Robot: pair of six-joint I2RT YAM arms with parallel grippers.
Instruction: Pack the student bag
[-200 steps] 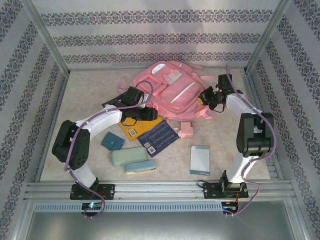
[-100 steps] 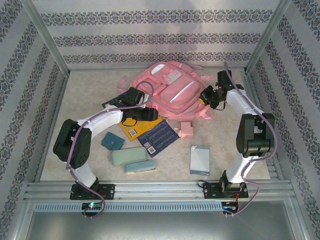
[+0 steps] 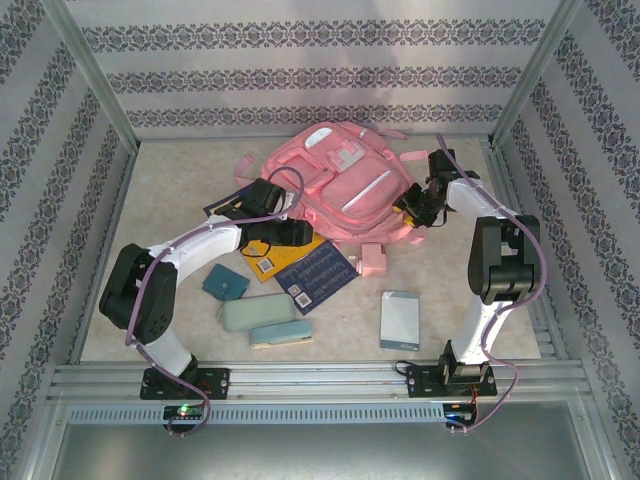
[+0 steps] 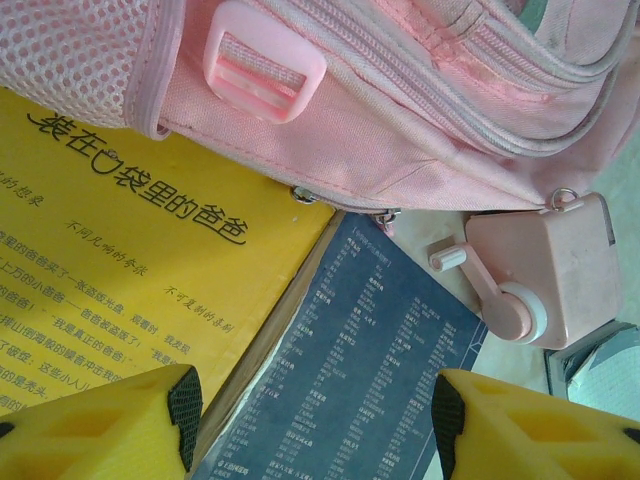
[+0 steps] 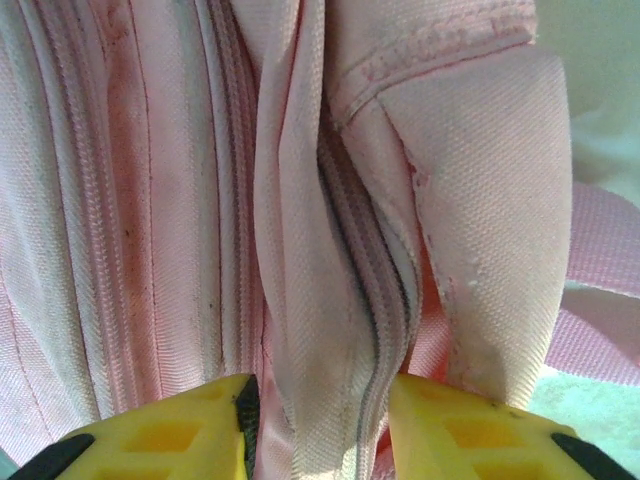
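The student bag [image 3: 345,185], a large pink backpack, lies at the back middle of the table with its front pockets facing up. My right gripper [image 3: 417,205] is at the bag's right side. In the right wrist view its yellow fingers [image 5: 322,420] stand apart, and a fold of the bag's fabric [image 5: 300,250] with a zipper runs between them. My left gripper [image 3: 290,230] hovers open just in front of the bag's lower left edge [image 4: 400,100]. Its fingertips [image 4: 315,420] are spread over a dark blue book [image 4: 370,350], with nothing between them.
A yellow book [image 3: 272,260] overlaps the dark blue book [image 3: 318,275], and a pink crank sharpener [image 3: 373,260] sits beside them. Nearer me lie a teal pouch [image 3: 225,283], a pale green pencil case [image 3: 257,313], a second case [image 3: 280,335] and a grey notebook [image 3: 400,320]. Patterned walls enclose the table.
The right gripper's jaws have parted on the bag's side, and that arm has swung nearer the bag. The left arm has shifted only slightly.
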